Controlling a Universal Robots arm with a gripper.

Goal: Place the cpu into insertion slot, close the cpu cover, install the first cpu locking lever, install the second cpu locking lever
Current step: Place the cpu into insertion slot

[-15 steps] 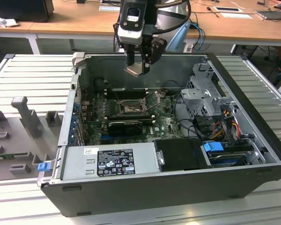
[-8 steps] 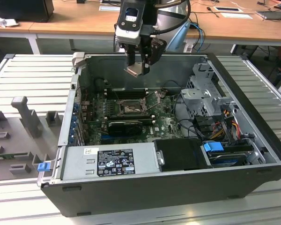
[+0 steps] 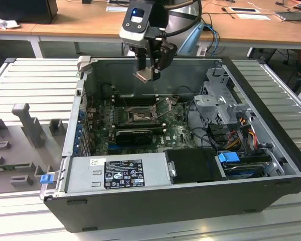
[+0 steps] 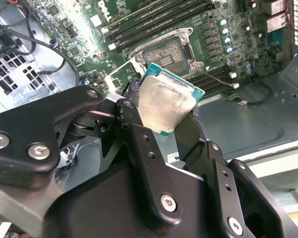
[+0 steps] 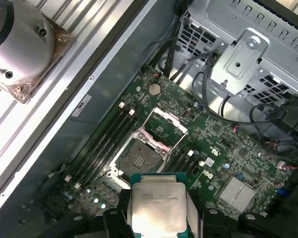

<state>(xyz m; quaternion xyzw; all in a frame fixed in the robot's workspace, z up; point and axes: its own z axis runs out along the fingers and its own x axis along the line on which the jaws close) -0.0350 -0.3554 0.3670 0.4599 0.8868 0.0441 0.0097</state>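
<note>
Exterior view: shows gripper (image 3: 151, 74) hung over open PC case (image 3: 190, 196), near the rear wall and above rim level. Fingers clamped wide on cpu (image 3: 147, 75), held tilted, clear of all parts below. Slot (image 3: 139, 117) on green board (image 3: 175, 131) lower down in the case, towards the camera from the gripper and well apart from cpu. PSU (image 3: 118, 173) along near wall of the case; drive cage (image 3: 218, 100) at the exterior view's right; grey slatted table (image 3: 35, 80) under and around the case. Second wrist view: cpu (image 4: 166, 106) pinched by two opp. edges between black fingers (image 4: 134, 119), silver-grey top up, teal-green substrate edge showing round it. Slot (image 4: 165, 53) beyond cpu, dark frame w/ pin field bare, long memory slots (image 4: 159, 20) just beside it. First wrist view: cpu (image 5: 156, 208) close to lens, slot (image 5: 139, 159) beyond it, no contact. Cover (image 5: 170, 121) swung up off the slot, standing tilted at one side, square window open. Memory slots (image 5: 107, 139) on both sides of slot. Coin cell (image 5: 154, 89) and cables near the cage (image 5: 248, 54). Cpu not yet seated; cover not yet down.
</note>
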